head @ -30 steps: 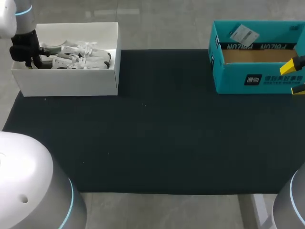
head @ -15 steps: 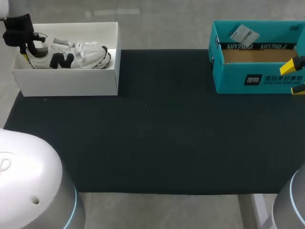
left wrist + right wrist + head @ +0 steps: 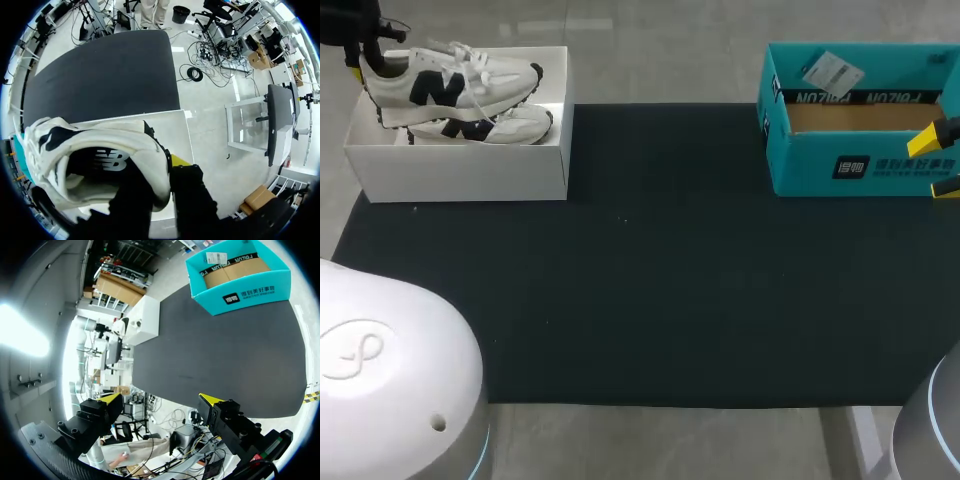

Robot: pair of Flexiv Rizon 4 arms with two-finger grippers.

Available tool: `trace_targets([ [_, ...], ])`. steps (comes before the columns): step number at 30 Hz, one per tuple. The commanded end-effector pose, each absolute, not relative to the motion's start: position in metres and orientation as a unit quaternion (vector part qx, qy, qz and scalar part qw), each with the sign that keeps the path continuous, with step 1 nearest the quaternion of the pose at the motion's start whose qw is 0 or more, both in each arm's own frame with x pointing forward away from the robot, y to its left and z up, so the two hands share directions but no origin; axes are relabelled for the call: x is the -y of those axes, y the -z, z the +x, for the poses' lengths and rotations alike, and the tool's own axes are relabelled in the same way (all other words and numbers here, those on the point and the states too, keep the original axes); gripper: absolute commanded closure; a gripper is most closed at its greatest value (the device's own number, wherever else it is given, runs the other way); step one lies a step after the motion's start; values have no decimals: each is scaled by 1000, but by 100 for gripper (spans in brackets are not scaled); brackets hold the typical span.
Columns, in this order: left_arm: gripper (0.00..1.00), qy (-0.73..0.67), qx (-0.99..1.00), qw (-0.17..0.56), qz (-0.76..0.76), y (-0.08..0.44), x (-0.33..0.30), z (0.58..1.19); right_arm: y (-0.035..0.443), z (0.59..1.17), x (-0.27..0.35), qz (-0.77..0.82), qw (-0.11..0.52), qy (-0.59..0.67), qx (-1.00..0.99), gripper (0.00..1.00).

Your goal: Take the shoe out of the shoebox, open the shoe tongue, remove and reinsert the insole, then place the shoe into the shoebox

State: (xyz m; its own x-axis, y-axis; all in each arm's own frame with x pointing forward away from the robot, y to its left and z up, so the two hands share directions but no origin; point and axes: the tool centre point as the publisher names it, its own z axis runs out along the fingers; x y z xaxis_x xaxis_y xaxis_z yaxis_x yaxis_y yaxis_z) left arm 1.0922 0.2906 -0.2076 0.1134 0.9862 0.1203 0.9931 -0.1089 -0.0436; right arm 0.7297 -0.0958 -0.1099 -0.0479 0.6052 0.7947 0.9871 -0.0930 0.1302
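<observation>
Our left gripper is at the far left corner of the scene, clamped on the heel collar of a white sneaker with a black logo on its side. The sneaker hangs in the air over the white shoebox, heel to the left and toe to the right, roughly level, with its laces loose on top. In the left wrist view we see the left gripper with one finger down inside the white sneaker and the other, yellow-tipped, pressed against the outside of the heel; the white shoebox lies just under it. A second sneaker of the same kind lies on its side inside the shoebox, toe to the right.

The shoebox stands at the far left of the black mat. At the far right of the mat stands an open teal box with a paper tag leaning on its back wall.

Our right gripper is at the right edge, just beside the teal box's near right corner. In the right wrist view the right gripper has its fingers spread wide with nothing between them.
</observation>
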Motion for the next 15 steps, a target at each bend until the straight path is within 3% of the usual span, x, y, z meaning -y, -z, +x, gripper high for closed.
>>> trace_targets([
  [1,100,43,669,40,-741,168,-288,1080,110,729,96,-641,258,369,622,0],
  [15,100,59,685,29,-725,147,-291,1082,110,729,96,-641,258,369,622,0],
])
